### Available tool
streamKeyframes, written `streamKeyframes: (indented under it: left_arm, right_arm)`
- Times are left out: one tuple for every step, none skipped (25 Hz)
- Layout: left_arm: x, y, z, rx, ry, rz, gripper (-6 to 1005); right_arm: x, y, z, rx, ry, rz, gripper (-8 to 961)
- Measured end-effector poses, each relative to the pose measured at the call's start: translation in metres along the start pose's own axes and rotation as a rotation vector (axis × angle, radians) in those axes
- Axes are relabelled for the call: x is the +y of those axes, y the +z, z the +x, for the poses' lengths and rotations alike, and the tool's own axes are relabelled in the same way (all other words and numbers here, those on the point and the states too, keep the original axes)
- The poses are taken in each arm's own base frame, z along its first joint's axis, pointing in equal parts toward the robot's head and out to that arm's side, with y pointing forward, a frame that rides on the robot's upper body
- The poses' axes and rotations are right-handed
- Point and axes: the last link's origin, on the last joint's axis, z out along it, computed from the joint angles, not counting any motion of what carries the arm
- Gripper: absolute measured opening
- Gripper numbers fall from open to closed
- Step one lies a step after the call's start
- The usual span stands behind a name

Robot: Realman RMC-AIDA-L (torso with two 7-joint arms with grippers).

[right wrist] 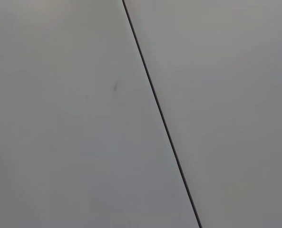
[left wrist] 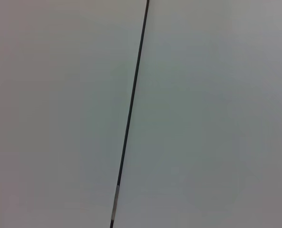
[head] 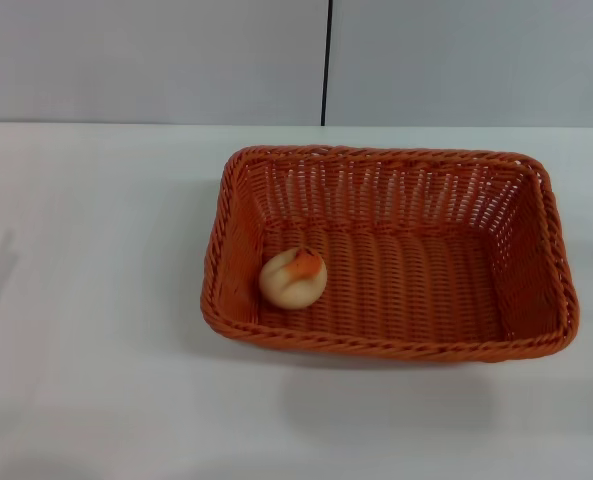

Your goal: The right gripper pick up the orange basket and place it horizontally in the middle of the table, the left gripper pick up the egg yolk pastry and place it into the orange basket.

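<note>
Head view: one orange basket [head: 391, 250] lies level on the white table [head: 96, 300], long side running left to right, right of centre. One egg yolk pastry [head: 293, 278] sits inside on the basket floor, in the near-left corner, close to the left wall. Neither arm nor gripper appears here.

Left wrist view: only pale wall panels [left wrist: 60, 114] split by one dark seam [left wrist: 131, 109].

Right wrist view: the same kind of panels, one dark seam; whether either claw is clenched or released cannot be told.
</note>
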Motion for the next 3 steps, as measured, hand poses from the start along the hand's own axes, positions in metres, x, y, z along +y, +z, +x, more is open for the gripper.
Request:
streamKeyframes:
  left_arm:
    - [0.0000,-0.0010,0.0000,0.000,0.000,0.001,843]
    - [-0.0001,-0.0024,0.0001,0.001,0.000,0.003,843]
    - [-0.0002,-0.0039,0.0005,0.003,0.000,0.003,843]
  right_arm:
    - [0.0005,0.0018,0.0008,0.001,0.002,0.000,768]
    - [0.0010,0.0037,0.0021,0.006,0.005,0.001,768]
    - [0.0013,0.0052,0.0031,0.010,0.007,0.002,768]
